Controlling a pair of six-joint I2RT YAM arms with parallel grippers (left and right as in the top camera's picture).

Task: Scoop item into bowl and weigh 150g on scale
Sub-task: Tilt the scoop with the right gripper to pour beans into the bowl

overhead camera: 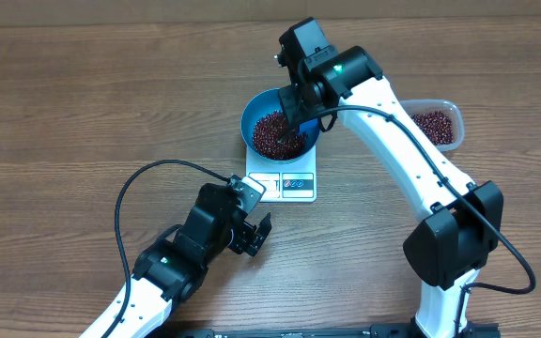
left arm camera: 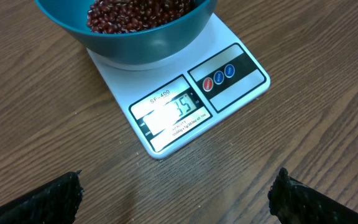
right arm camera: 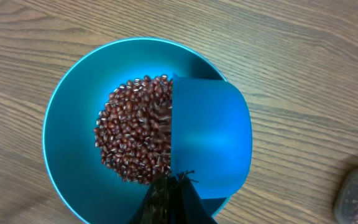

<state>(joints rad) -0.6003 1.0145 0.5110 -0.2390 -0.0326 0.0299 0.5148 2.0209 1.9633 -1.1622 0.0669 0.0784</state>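
Beans [right arm camera: 132, 127], where?
Heaped in the blue bowl [right arm camera: 67, 93], directly below the right gripper [right arm camera: 171, 183]; more off to its right in the clear tub [right arm camera: 356, 196].
And that gripper?
Clamped tight on the blue scoop [right arm camera: 210, 137], held over the bowl's right half with the mouth toward the heap, presumably to drop the pour inside rather than on the table [right arm camera: 291, 62].
Bowl placement?
Seated on the white scale [left arm camera: 241, 81], just ahead of the left gripper [left arm camera: 176, 190], to register added weight at once.
And the left gripper?
Nothing held; fingers spread wide, hovering low before the scale's front strip, likely parked there to keep the display [left arm camera: 176, 112] facing its camera.
Reading?
Last digits legible, leading part washed out by glare. Cannot tell how close to target.
Next?
Probably small top-ups from the tub, watching the display.
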